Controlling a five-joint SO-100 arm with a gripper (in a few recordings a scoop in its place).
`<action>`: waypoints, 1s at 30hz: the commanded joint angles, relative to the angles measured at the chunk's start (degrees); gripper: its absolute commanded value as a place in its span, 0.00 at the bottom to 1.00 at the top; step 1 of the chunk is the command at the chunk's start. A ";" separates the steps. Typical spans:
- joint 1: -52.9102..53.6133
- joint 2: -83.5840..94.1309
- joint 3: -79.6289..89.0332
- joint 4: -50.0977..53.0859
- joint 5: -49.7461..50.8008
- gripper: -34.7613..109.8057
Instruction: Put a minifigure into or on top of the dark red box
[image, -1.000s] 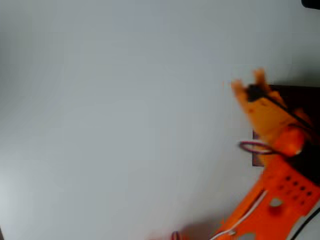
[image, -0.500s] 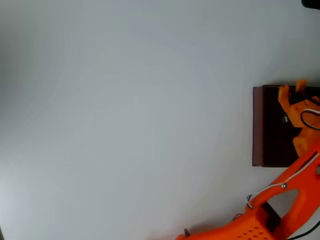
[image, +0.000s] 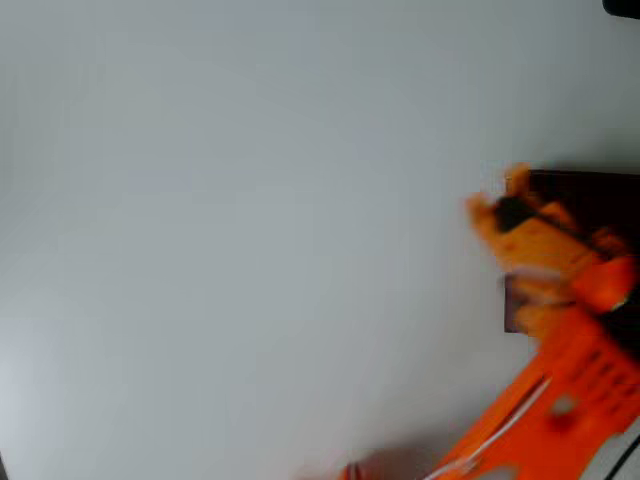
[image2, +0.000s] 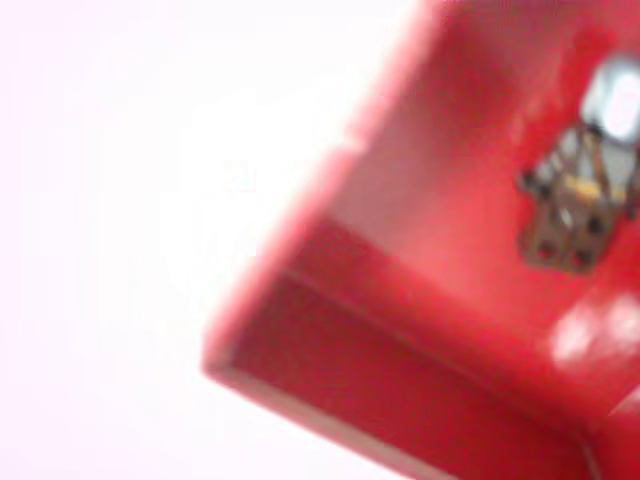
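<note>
- One orange arm (image: 560, 380) comes in from the bottom right corner of the overhead view, motion-blurred.
- Gripper (image: 497, 192) sits over the box's left part in that view. Two orange finger tips are visible with a gap between them; too blurred to tell whether the jaws are spread or closed.
- Nothing recognisable between the fingers in the overhead view.
- Dark red box (image: 590, 200) is at the table's right edge, partly covered by the arm; dark inside, left wall showing below the gripper.
- Wrist view: box (image2: 420, 330) reads bright red, tilted, one corner pointing to the lower left, inner floor and walls visible.
- Minifigure (image2: 585, 195) lies inside the box on its floor, near the right edge of the wrist view; pale round head toward the top, darker body below. Blurred, finer detail unreadable.
- Table outside the box (image2: 120, 200) is washed out white.
</note>
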 joint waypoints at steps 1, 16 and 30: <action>-10.11 29.79 18.46 -2.37 1.49 0.24; -67.50 97.47 84.64 -28.12 -8.00 0.25; -70.75 103.97 100.28 -25.05 -12.22 0.25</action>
